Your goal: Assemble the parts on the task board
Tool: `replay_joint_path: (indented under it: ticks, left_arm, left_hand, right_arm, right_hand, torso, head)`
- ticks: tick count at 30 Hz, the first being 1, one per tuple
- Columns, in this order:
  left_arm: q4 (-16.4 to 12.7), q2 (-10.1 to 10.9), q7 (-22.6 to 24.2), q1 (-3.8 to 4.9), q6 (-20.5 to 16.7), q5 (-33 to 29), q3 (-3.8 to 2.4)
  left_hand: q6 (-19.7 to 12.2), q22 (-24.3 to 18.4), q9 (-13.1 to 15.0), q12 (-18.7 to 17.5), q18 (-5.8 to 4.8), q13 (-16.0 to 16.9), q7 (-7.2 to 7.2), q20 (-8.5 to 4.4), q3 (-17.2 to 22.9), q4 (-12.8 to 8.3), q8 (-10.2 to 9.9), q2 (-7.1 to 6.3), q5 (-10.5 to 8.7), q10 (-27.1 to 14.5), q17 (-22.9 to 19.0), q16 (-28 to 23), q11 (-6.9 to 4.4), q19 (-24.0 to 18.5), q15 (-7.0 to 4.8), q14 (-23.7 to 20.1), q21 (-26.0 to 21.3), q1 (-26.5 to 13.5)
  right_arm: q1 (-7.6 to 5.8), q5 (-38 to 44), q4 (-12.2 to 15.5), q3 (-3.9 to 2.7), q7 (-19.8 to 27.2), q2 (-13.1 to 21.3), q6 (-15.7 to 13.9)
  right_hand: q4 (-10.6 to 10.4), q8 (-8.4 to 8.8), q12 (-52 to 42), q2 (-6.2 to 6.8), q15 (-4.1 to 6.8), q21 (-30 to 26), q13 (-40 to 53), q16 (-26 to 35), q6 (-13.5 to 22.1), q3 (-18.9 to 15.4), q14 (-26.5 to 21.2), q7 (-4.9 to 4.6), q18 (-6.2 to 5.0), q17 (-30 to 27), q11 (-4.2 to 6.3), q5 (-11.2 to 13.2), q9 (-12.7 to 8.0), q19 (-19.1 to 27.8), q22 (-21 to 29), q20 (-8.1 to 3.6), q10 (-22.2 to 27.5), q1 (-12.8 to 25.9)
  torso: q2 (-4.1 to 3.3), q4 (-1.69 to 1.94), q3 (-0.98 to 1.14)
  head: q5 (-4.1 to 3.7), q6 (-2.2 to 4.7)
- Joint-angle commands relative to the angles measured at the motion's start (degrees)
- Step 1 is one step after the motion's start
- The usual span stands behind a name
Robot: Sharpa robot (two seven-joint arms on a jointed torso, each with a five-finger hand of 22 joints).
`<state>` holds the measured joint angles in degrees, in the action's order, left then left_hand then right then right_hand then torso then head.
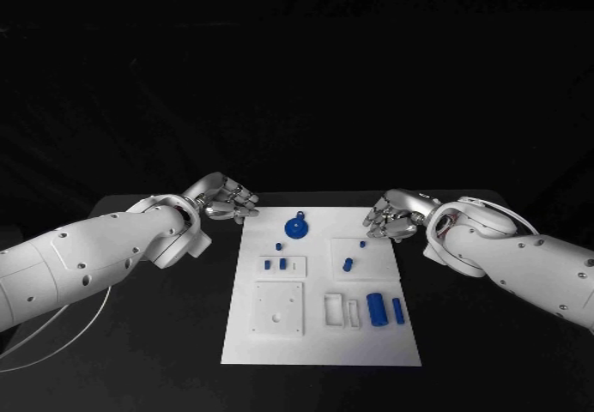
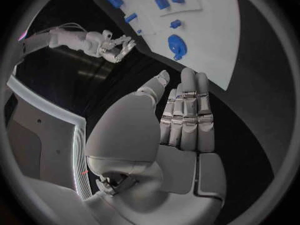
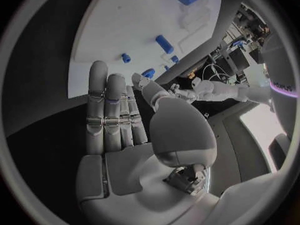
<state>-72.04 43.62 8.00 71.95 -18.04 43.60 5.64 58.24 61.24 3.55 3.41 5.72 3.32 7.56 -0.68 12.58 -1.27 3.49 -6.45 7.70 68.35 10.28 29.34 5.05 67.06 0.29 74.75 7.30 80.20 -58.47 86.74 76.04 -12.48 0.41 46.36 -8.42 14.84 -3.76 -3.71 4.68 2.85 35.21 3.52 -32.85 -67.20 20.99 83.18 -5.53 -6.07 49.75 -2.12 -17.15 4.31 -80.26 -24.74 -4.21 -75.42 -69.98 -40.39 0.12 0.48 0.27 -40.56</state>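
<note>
The white task board [image 1: 322, 343] lies in the middle of the black table. At its far end lies a round blue part with a loop [image 1: 297, 227], also in the left wrist view [image 2: 176, 45]. Small blue pieces [image 1: 282, 263] [image 1: 348, 264] stand mid-board. A blue cylinder [image 1: 376, 311] and a thinner blue bar [image 1: 397, 311] lie near the front right. My left hand [image 1: 223, 199] hovers off the board's far left corner, empty, its fingers [image 2: 187, 115] straight. My right hand [image 1: 397, 215] hangs over the far right edge, empty, with its fingers [image 3: 106, 110] extended.
White raised blocks and recessed slots [image 1: 279, 307] sit on the board's front half. Black table surface [image 1: 161, 343] runs along both sides of the board. A white cable [image 1: 62, 330] loops under my left arm.
</note>
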Motion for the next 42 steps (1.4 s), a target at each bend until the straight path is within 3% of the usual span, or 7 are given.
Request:
replay_joint_path:
  ticks: [1, 3, 5, 6, 15, 29, 42]
  left_arm:
    - [-1.7, 0.5, 3.9, 0.09, -0.4, -11.4, -0.1]
    - [-2.8, 0.9, 4.5, 0.1, -0.3, -13.3, -0.12]
    - [-3.2, 1.1, 4.7, 0.1, -0.3, -14.4, -0.13]
    - [-3.4, 1.2, 4.8, 0.1, -0.3, -14.8, -0.13]
    - [-3.7, 1.5, 5.5, 0.11, -0.6, -16.1, -0.13]
    - [-3.9, 1.5, 5.9, 0.11, -0.6, -16.3, -0.13]
    - [-3.7, 1.4, 5.7, 0.1, 0.1, -16.4, -0.12]
  left_hand:
    - [-0.2, -3.6, 0.1, 0.1, -1.28, 0.1, -0.16, 0.72, -2.3, 0.5, 0.2, 0.95, -0.23, -0.4, -1.4, -5.8, 0.14, 0.2, 0.66, 0.5, -3.1, -0.1]
    - [-0.3, -11.4, 0.0, 0.0, -1.56, 0.0, -0.09, 1.45, -5.6, 1.1, 0.1, 2.08, -0.26, -0.2, -2.8, -15.2, 0.22, -0.8, 1.27, 3.3, -3.4, 0.5]
    - [-0.1, -12.8, 0.1, 0.0, -1.71, 0.0, -0.31, 1.75, -5.9, 1.1, 0.2, 2.07, -0.14, 0.5, -3.2, -17.5, 0.1, -1.4, 1.76, 1.8, -3.7, 0.6]
    - [0.0, -15.0, 0.0, -0.2, -1.61, 0.0, -0.26, 1.96, -6.2, 1.2, 0.1, 2.13, -0.1, 0.7, -3.2, -19.6, 0.14, -1.5, 1.89, 2.5, -3.6, 0.7]
    - [0.3, -25.0, 0.1, 0.0, -1.73, 0.0, -0.01, 1.98, -7.5, 1.1, 0.2, 2.63, 0.07, 0.5, -0.8, -25.2, 0.3, 0.3, 2.02, 4.5, -3.3, 1.3]
    - [0.3, -27.5, 0.1, 0.0, -1.84, 0.1, 0.48, 2.22, -7.9, 1.0, 0.2, 2.65, 0.04, -0.4, -0.8, -25.0, 0.69, 0.3, 2.33, 3.7, -3.3, 1.3]
    - [0.3, -28.1, 0.1, 0.0, -1.86, 0.1, 0.49, 2.28, -7.9, 1.1, 0.2, 2.77, 0.01, -0.5, -0.8, -25.0, 0.72, 0.2, 2.39, 3.5, -3.3, 1.3]
  right_arm:
    - [0.52, 10.0, 1.0, 0.06, -4.8, 0.2, -3.1]
    - [1.08, 12.0, 1.7, 0.18, -5.7, 0.2, -4.0]
    - [1.39, 13.1, 2.0, 0.34, -6.2, 0.1, -4.4]
    - [1.54, 13.6, 2.2, 0.45, -6.5, 0.0, -4.6]
    - [2.44, 16.1, 2.2, 1.58, -7.1, -0.9, -5.6]
    - [2.89, 16.6, 1.6, 2.54, -6.9, -2.2, -5.4]
    - [2.94, 16.9, 0.8, 3.53, -6.8, -3.6, -5.3]
  right_hand:
    - [-0.5, 0.13, 0.3, 0.97, -0.21, 1.1, 0.1, -1.1, -0.2, 1.2, -0.1, 0.1, -0.59, 1.0, -0.18, 1.0, 0.0, 0.6, -1.3, 0.12, 0.8, 0.3]
    - [-1.0, 0.13, 0.3, 1.82, -0.46, 1.9, 0.0, -1.8, -0.1, 2.2, -0.2, 0.02, -0.82, 1.6, -0.5, 1.8, 0.0, 0.8, -2.4, 0.33, 1.8, 0.5]
    - [-1.4, 0.13, 0.3, 2.56, -0.49, 2.4, 0.0, -2.1, 0.0, 3.2, -0.1, 0.0, -1.09, 1.8, -0.64, 2.7, 0.0, 0.9, -3.2, 0.44, 2.3, 0.5]
    - [-2.4, 0.13, 0.3, 3.63, -0.58, 3.1, 0.0, -2.6, 0.1, 4.7, -0.2, -0.03, -1.42, 2.2, -0.71, 3.2, -0.1, 1.3, -4.5, 0.63, 2.4, 0.6]
    - [-4.1, 0.11, 0.4, 5.22, -0.47, 3.8, 0.0, -3.8, 0.0, 6.8, 0.1, -0.02, -1.61, 2.6, -0.65, 3.8, 0.0, 1.3, -7.2, 0.52, 2.1, -0.2]
    - [-4.7, 0.12, 0.3, 5.7, -0.46, 2.1, 0.0, -4.4, 0.0, 8.0, -0.1, -0.04, -1.74, 2.4, -0.66, 3.6, 0.0, 1.0, -11.2, 0.53, 2.1, -0.6]
    - [-4.6, 0.03, 0.3, 4.11, 0.18, 2.1, 0.1, -5.3, -3.4, 10.6, 0.3, 0.8, -1.28, 2.8, 0.55, 5.2, 0.5, 0.5, -13.5, -0.03, -1.3, -1.0]
  torso:
    - [-0.03, 0.03, -0.07]
    - [-0.06, 0.05, -0.11]
    - [-0.08, 0.07, -0.07]
    - [-0.09, 0.1, -0.07]
    - [-0.17, 0.12, 0.01]
    - [-0.15, -0.01, 0.08]
    - [-0.16, 0.04, 0.07]
  head:
    - [-0.07, 0.1]
    - [-0.01, 0.15]
    - [-0.02, 0.15]
    - [-0.04, 0.15]
    - [0.18, 0.0]
    - [0.41, -0.23]
    - [0.4, -0.43]
